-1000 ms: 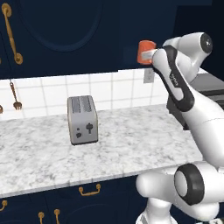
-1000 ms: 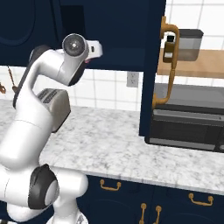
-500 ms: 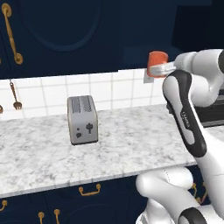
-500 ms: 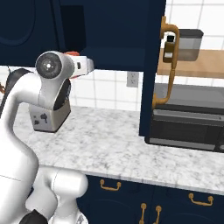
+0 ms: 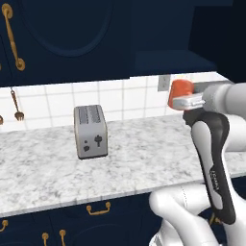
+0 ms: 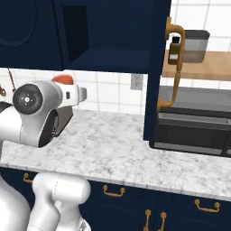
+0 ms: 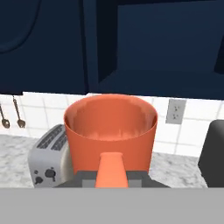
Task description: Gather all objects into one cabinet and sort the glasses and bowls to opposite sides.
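A toaster [image 5: 90, 131] stands on the marble counter [image 5: 53, 168], close to the tiled back wall. To the left of the toaster, a small fork [image 5: 17, 105] hangs on the tiles, and above that a cabinet door carries a curved brass handle [image 5: 13, 36]. To the right of the toaster, the orange mug [image 5: 179, 92] is held upright in the air, above the counter and at about the toaster's top. In the hand view the mug [image 7: 110, 131] shows its open mouth, with its handle pointing back toward the camera. The gripper [image 5: 188, 102] is clamped on the mug at the handle side. Above and beyond the mug is the dark navy wall cabinet [image 7: 166, 48], its door [image 6: 155, 67] swung open. Far right of the toaster, a black microwave [image 6: 194, 131] sits on the counter.
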Robot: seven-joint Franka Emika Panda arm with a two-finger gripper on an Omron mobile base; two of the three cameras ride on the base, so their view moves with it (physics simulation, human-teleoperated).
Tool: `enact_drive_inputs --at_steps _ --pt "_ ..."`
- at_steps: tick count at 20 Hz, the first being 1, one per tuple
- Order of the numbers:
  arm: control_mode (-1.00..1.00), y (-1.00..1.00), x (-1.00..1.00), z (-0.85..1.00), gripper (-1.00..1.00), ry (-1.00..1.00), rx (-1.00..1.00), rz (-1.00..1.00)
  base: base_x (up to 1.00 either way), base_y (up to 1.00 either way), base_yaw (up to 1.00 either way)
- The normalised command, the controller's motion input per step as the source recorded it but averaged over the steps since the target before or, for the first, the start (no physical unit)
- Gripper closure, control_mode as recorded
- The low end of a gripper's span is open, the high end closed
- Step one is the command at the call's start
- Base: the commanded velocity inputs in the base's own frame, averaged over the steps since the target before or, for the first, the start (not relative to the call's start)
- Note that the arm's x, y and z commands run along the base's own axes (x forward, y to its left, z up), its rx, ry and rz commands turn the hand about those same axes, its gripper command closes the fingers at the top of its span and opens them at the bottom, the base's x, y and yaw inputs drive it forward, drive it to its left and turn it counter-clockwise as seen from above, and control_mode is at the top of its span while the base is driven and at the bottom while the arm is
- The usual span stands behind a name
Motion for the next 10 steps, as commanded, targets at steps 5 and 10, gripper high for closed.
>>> enact_drive_inputs --at_steps 5,10 --pt "1.00 0.04 -0.05 -0.04 1.00 0.01 0.00 0.00 -0.43 0.77 0.02" --pt "1.00 0.00 0.00 0.00 1.00 0.00 0.00 0.00 -0.67 1.00 0.25"
